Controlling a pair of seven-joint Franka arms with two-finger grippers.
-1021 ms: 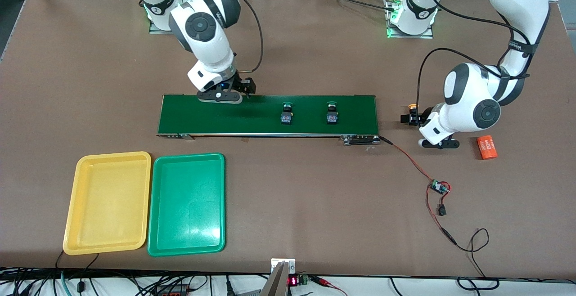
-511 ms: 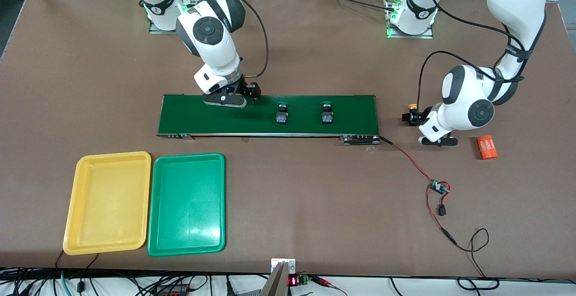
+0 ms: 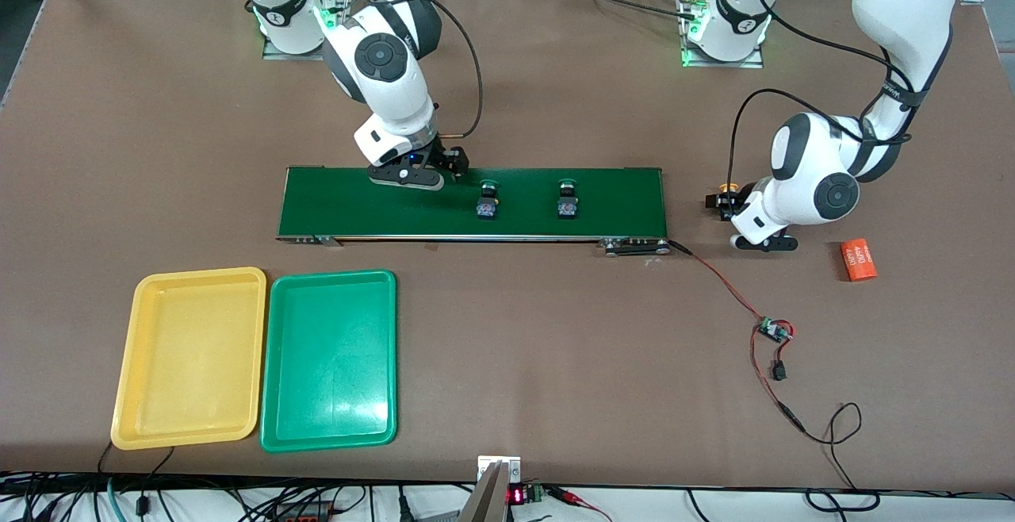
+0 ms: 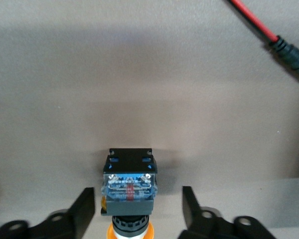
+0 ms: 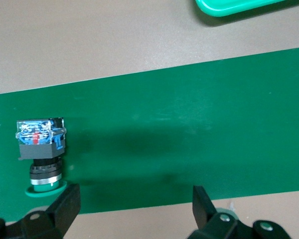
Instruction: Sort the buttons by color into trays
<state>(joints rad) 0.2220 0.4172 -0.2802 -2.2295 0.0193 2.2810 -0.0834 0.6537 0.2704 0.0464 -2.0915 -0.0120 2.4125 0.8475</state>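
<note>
Fingers of the left gripper stand spread on either side of a yellow-orange-capped button that lies on the bare brown counter, with a gap showing between each pad and the button's black-blue body. In the front view this gripper sits low at the counter just off the conveyor belt's end toward the left arm's base, the orange cap peeking out beside it.

Over the dark green conveyor belt, the right gripper hangs with its fingers spread wide and nothing between them. A green-capped button lies on the belt beside one of its pads; in the front view it is the one closest to that gripper. A second green-capped button lies on the belt as well, more toward the left arm's end.

Nearer the front camera than the belt, at the right arm's end, the yellow tray and green tray sit side by side. An orange cylinder with white print lies near the left gripper, and a red-and-black cable trails from the belt's end across the counter.
</note>
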